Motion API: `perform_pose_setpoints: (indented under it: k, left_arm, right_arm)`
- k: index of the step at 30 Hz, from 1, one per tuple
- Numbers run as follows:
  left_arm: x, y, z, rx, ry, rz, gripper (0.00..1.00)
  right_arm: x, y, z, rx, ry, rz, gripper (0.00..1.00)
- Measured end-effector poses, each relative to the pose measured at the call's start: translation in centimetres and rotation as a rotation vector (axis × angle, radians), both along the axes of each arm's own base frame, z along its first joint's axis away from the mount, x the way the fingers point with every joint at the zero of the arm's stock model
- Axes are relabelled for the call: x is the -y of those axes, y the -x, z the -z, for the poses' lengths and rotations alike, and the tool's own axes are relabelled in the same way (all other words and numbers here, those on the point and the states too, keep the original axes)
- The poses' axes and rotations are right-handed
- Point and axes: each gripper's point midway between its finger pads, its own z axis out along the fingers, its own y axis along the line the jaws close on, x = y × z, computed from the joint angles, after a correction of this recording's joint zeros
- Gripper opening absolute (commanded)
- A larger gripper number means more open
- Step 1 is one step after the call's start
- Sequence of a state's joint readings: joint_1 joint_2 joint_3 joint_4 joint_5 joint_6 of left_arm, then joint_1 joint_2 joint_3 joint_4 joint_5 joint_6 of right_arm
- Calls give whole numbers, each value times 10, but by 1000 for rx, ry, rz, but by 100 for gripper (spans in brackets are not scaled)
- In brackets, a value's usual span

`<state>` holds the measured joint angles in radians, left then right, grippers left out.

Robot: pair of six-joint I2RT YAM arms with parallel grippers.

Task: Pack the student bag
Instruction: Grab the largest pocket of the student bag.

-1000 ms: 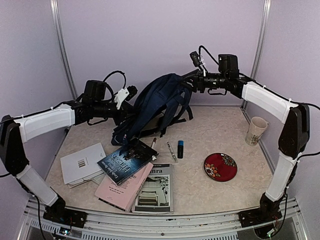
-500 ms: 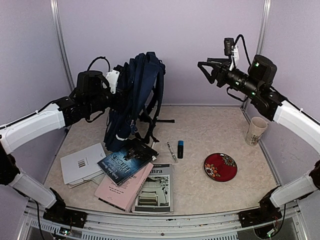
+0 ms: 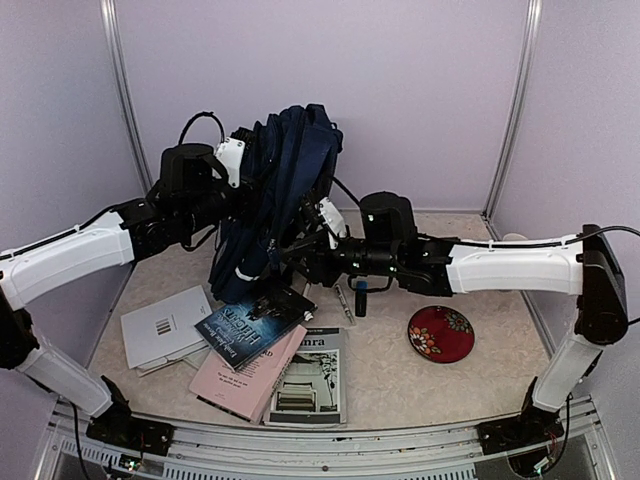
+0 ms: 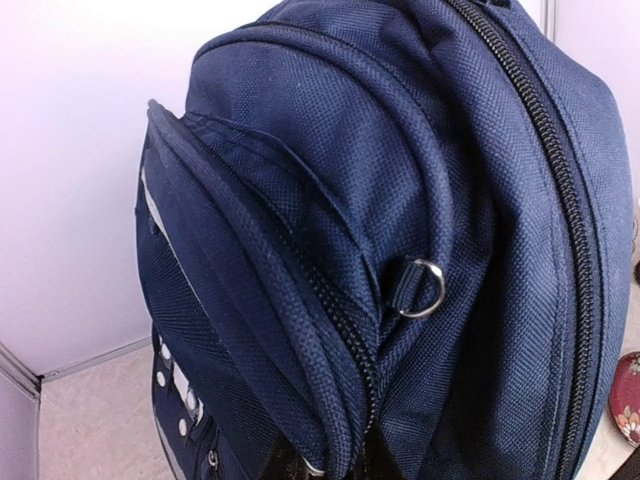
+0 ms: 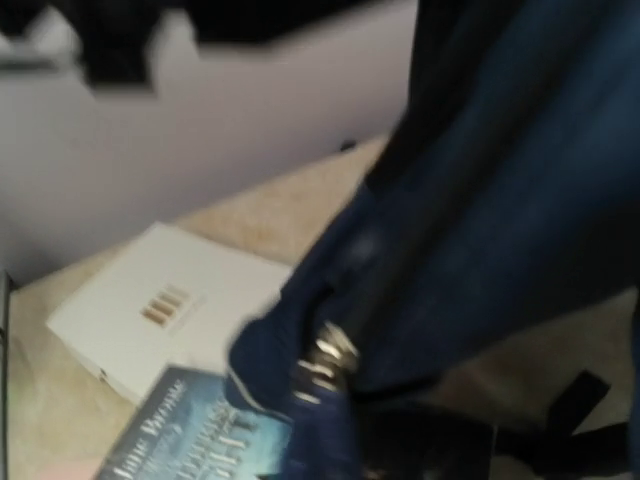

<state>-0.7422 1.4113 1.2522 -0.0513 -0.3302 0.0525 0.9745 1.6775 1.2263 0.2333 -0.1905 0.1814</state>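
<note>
the left gripper (image 3: 243, 168) was clenched on the top of the student bag (image 3: 290, 165), which stood upright just beyond its jaws, likely to expose the zip; the right gripper (image 3: 298, 257) reached its lower flank, jaws too blurred to tell

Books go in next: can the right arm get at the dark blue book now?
Probably yes: the right claw hangs close to the blue book, though the bag's lower end is between them and hangs low over the book's far edge.
</note>
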Motion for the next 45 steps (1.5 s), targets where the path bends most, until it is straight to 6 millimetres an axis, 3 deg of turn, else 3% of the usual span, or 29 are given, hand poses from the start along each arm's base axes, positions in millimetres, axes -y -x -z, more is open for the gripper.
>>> perform_pose_setpoints:
  k: [4, 12, 20, 29, 32, 45]
  left_arm:
    - [2, 1, 1, 2, 3, 4, 0]
    - [4, 1, 3, 9, 10, 8, 0]
    - [4, 1, 3, 11, 13, 8, 0]
    - [5, 2, 4, 13, 13, 15, 0]
    - [6, 3, 4, 14, 12, 19, 0]
    - [8, 8, 11, 35, -51, 60, 0]
  right_arm:
    - [-13, -7, 20, -29, 38, -10, 37]
    - [-22, -5, 22, -55, 10, -68, 38]
    - [-28, -1, 30, -84, 3, -116, 14]
    - [-27, -6, 27, -93, -22, -110, 15]
    - [-29, -8, 28, -97, -26, -109, 0]
    - [-24, -7, 34, -143, -21, -121, 0]
